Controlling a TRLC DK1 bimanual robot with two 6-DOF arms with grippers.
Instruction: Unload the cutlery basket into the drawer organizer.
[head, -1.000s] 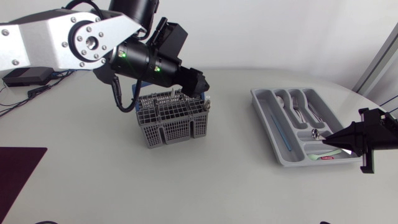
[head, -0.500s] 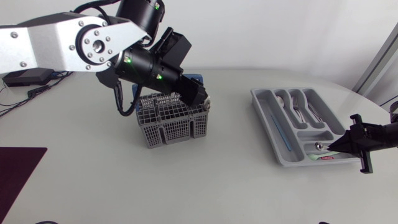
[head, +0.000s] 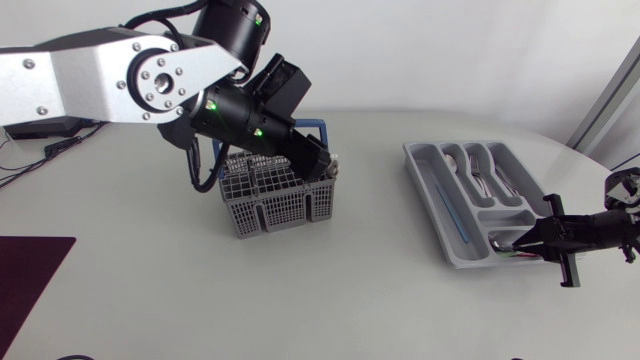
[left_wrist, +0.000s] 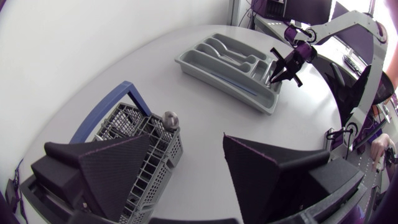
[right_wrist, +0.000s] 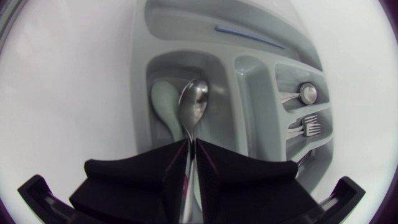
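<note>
The cutlery basket (head: 270, 205), grey wire mesh with a blue handle (left_wrist: 102, 115), stands on the table (head: 380, 300) at about 10 o'clock from the table's middle in the head view. The left arm comes in from 9 o'clock and its left claw (head: 325, 165) hangs over the basket's 2 o'clock corner. In the left wrist view its fingers are spread wide with nothing between them; one finger is above the basket's cells and the other is above bare table. The rounded metal end of one piece of cutlery (left_wrist: 170, 118) sticks up from the basket's corner, close to that first finger.

The drawer organizer (head: 425, 195), a grey moulded tray, lies well apart from the basket, at 3 o'clock. The right claw (head: 522, 240) enters from 3 o'clock and sits low at the organizer's 5 o'clock end. Its fingers are drawn narrow, pinching the handle of a metal spoon (right_wrist: 193, 102) from both sides. The spoon's bowl points ahead of the claw, inside the short end compartment, right beside a pale green utensil (right_wrist: 161, 109) that lies there. In the neighbouring compartments lie forks (right_wrist: 308, 124) and a round-ended piece (right_wrist: 306, 93), and a thin blue stick (right_wrist: 249, 35) lies in the long one.
</note>
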